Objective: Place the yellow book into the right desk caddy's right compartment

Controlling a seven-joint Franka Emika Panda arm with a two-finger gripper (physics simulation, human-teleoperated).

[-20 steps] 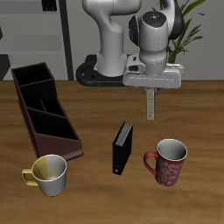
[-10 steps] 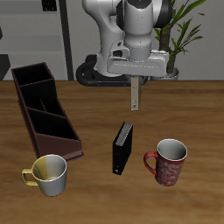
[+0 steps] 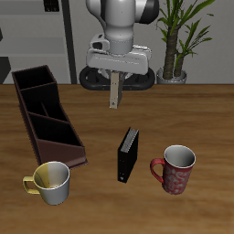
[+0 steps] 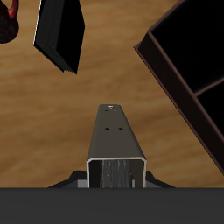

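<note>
**Book carried toward caddy side**

Exterior view: the gripper [image 3: 114,73] hangs above the table [image 3: 183,110] w/ the yellow book [image 3: 114,91] clamped between its fingers, book vertical, well clear of the wood. Compared w/ 0.5 s ago and 1 s ago, arm + book have shifted sideways, away from the red mug [image 3: 177,170] and closer to the right desk caddy [image 3: 46,114]. Book is not yet over the caddy. Black book [image 3: 129,154], red mug and yellowish mug [image 3: 51,182] unchanged.

Wrist view: yellow book [image 4: 116,144] juts out from the gripper, grey page edge facing cam. Below it bare wood; caddy [image 4: 188,61] corner nearby, black book [image 4: 59,35] and a bit of red mug [image 4: 7,22] farther off.
</note>
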